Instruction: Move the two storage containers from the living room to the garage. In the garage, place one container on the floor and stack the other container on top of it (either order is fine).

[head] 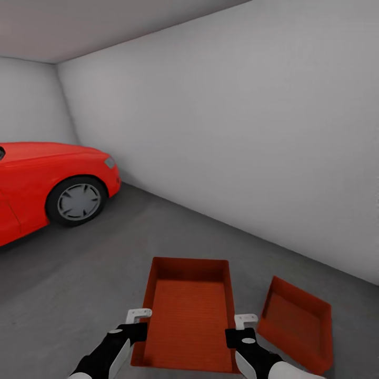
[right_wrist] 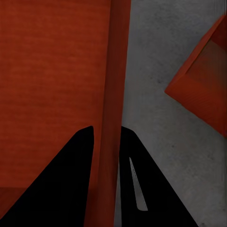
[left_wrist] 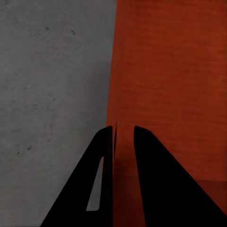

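Garage floor (head: 79, 273): both grippers pinch container (head: 189, 310) side walls.

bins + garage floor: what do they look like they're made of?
Held container: likely moulded plastic, matte orange-red, faint ribbed texture on the bottom, thin walls; the left tool and right tool each pinch a side wall. Container on the floor: same look, so probably the same material. Floor: looks like concrete, dull grey, mottled and speckled in the wrist views. It's a render, so these are guesses.

2 open orange-red containers (head: 189, 316) (head: 297, 321) side by side over garage floor (head: 79, 279).
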